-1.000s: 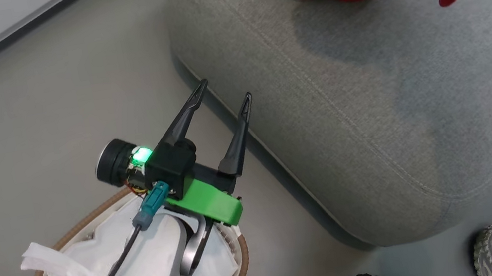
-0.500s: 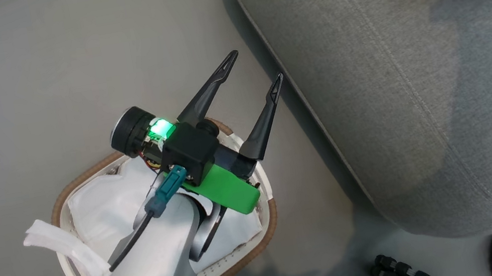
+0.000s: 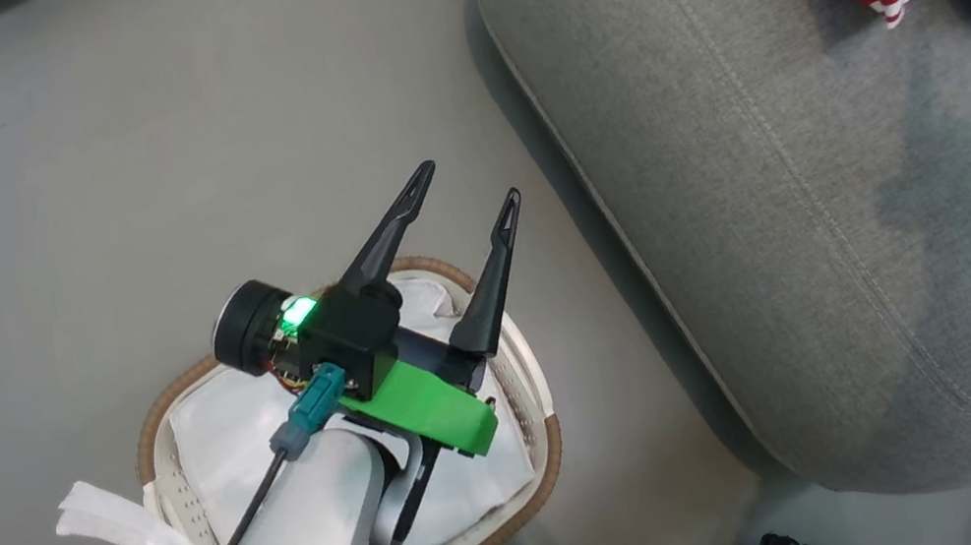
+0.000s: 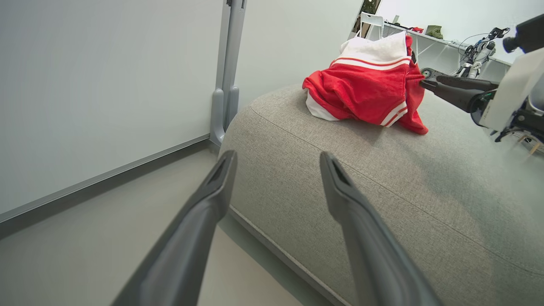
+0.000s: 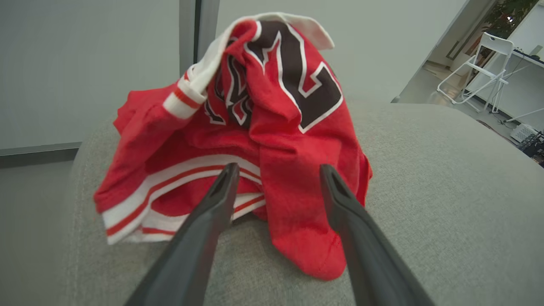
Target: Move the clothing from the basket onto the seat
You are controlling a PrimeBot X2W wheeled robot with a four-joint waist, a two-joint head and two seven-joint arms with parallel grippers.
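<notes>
Presently, the clothing (image 5: 276, 140) is found heaped on the seat (image 5: 425, 191); the left hand (image 3: 470, 180), above the basket (image 3: 554, 435), and the right hand (image 5: 279, 168) are held wide, empty.

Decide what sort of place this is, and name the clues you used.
Probably a lab or office workspace, not a home: a smooth grey floor, plain white partition walls on a metal post, and a white folding chair beyond the grey seat.
</notes>
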